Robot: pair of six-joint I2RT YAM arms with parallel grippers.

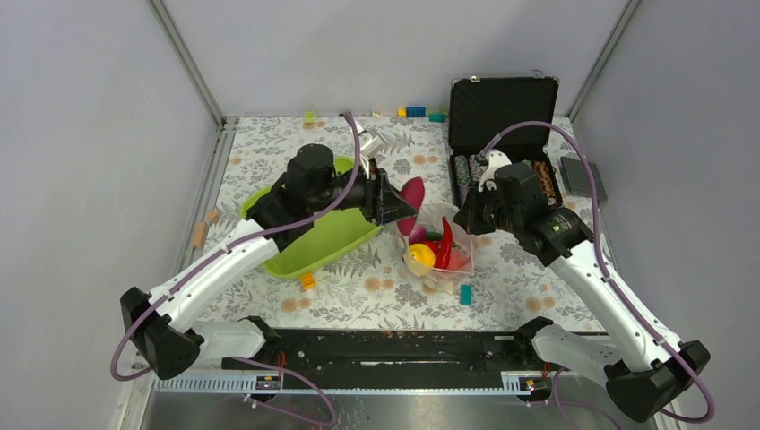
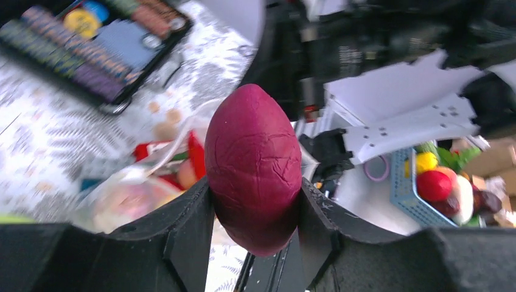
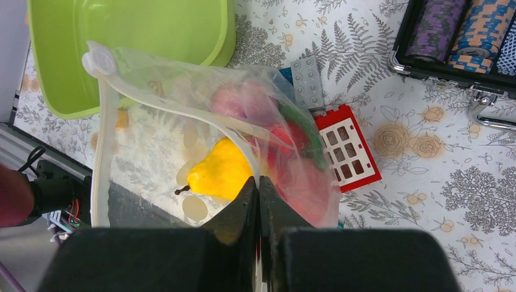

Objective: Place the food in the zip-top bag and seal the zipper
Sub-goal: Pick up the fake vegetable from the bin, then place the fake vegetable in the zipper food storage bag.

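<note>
My left gripper [image 1: 401,202] is shut on a dark red food piece [image 2: 252,164], which it holds just left of the bag's mouth; the piece also shows in the top view [image 1: 412,194]. My right gripper [image 3: 259,182] is shut on the rim of the zip-top bag [image 3: 182,109] and holds its mouth open. The pale zipper strip [image 3: 100,152] curves round the opening. In the bag [image 1: 436,240] lie a yellow fruit [image 3: 222,170], a red chili [image 1: 445,240], a pink piece [image 3: 234,100] and something green.
A lime-green tub [image 1: 323,237] sits under the left arm. An open black case [image 1: 502,134] with poker chips stands at the back right. A red block [image 3: 345,146] lies beside the bag. Small blocks [image 1: 465,293] [image 1: 307,281] lie near the front, others along the back edge.
</note>
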